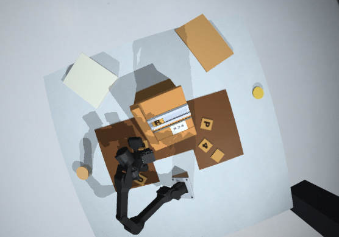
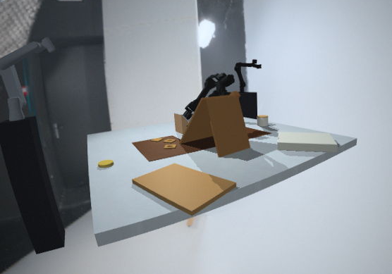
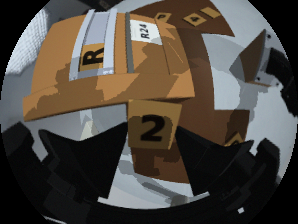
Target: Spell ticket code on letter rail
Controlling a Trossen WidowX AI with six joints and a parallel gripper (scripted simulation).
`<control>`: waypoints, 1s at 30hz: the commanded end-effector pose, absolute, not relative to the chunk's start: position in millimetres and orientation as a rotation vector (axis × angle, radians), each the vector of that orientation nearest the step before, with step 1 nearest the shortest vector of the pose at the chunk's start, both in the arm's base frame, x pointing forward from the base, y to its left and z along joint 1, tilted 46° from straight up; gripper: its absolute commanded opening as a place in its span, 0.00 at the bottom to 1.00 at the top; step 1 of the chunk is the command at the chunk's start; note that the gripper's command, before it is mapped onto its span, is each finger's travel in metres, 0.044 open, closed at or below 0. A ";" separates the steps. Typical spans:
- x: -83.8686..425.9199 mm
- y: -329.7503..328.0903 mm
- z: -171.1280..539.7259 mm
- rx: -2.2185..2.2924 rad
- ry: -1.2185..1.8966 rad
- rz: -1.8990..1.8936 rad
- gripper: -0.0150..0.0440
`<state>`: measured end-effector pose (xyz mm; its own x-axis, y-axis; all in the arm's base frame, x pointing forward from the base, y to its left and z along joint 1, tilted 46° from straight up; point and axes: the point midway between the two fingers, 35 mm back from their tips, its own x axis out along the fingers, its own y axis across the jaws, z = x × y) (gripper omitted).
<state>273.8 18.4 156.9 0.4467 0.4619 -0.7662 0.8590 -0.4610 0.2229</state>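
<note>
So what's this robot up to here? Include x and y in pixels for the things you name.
The arm's hand (image 1: 142, 147) (image 3: 152, 128) is shut on the 2 tile (image 3: 152, 125), off the rail (image 1: 177, 115) (image 3: 98, 32). The R tile (image 1: 157, 122) (image 3: 93, 57) already sits in the rail, and the ticket (image 1: 178, 128) (image 3: 145, 32) reads R24. The 4 tile (image 1: 205, 145) (image 3: 195, 19) lies on a brown mat (image 1: 219, 110) (image 3: 222, 25), so it probably goes last.

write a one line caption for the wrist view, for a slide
The end effector grips the 2 tile below the board, whose rail holds the R tile beside the R24 ticket.

"R24" on the ticket (image 1: 178, 128) (image 3: 145, 33); "R", "2", "P", "4" on separate letter tiles (image 1: 158, 122) (image 3: 153, 125).
</note>
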 end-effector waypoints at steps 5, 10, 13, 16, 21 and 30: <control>301.5 -29.7 166.0 2.004 0.977 -0.741 0.25; 312.7 -58.4 168.2 1.939 0.919 -0.693 0.25; 313.3 -70.0 164.9 1.900 0.899 -0.683 0.25; 314.3 -75.9 162.8 1.875 0.896 -0.672 0.25; 318.8 -92.3 155.1 1.803 0.902 -0.630 0.25; 330.5 -124.6 130.7 1.671 0.951 -0.510 0.25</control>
<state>325.1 -111.0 137.6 0.5797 0.3226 -0.7482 0.8110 -0.1395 0.5682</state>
